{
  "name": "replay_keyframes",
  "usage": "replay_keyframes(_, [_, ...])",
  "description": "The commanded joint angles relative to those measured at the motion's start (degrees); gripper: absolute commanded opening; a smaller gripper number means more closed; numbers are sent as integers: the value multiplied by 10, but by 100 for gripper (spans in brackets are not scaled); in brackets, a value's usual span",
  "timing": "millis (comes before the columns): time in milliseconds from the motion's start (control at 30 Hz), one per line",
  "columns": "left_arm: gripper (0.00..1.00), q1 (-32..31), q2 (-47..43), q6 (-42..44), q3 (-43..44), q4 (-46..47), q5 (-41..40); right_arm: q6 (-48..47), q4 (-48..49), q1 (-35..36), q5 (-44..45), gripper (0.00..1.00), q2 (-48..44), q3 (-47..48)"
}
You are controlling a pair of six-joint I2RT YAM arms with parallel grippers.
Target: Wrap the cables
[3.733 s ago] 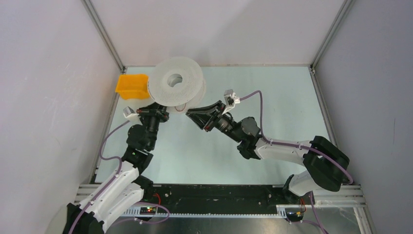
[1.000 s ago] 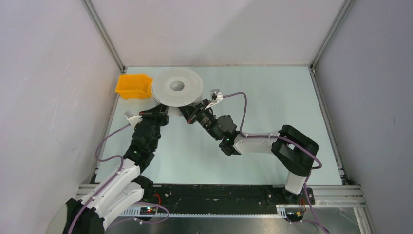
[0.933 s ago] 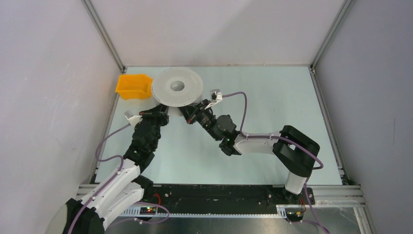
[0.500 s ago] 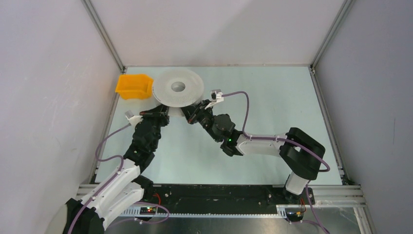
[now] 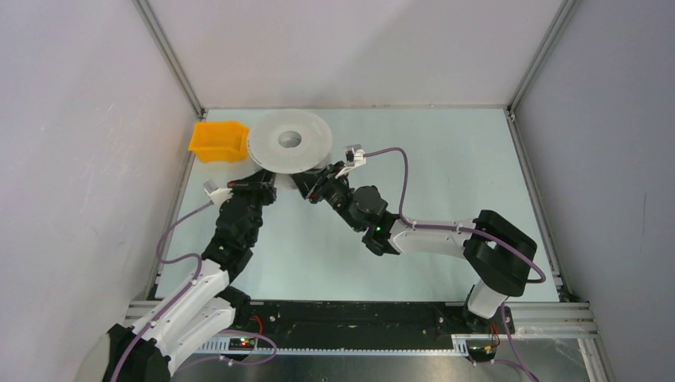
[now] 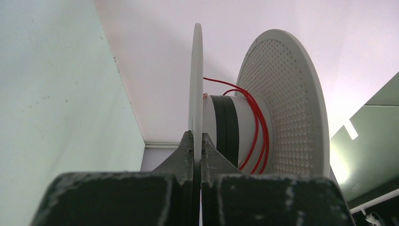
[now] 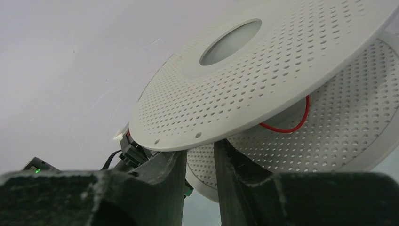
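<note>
Loosely, cables (image 6: 257, 129) ring the spool (image 5: 310, 147) beside the orange bin (image 5: 208, 149)

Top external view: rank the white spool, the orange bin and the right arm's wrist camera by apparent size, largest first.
1. white spool
2. orange bin
3. right wrist camera, clearly smallest even though it is raised on the arm.

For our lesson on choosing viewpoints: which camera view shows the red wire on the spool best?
Left wrist: the wire shows as loops around the hub between the spool's flanges. Right wrist shows only a short red arc of it. From the top, the upper flange hides it.
</note>
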Motion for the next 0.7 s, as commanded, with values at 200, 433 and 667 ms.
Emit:
replay_keyframes(200, [0, -16, -30, -51, 33, 158, 44, -33, -93, -4, 3, 38, -50, -27])
replay_keyframes(433, [0, -17, -34, -43, 30, 157, 37, -69, -97, -11, -12, 41, -104, -72])
replay_keyframes(667, [0, -17, -18, -39, 34, 158, 43, -100, -102, -24, -48, 41, -166, -113])
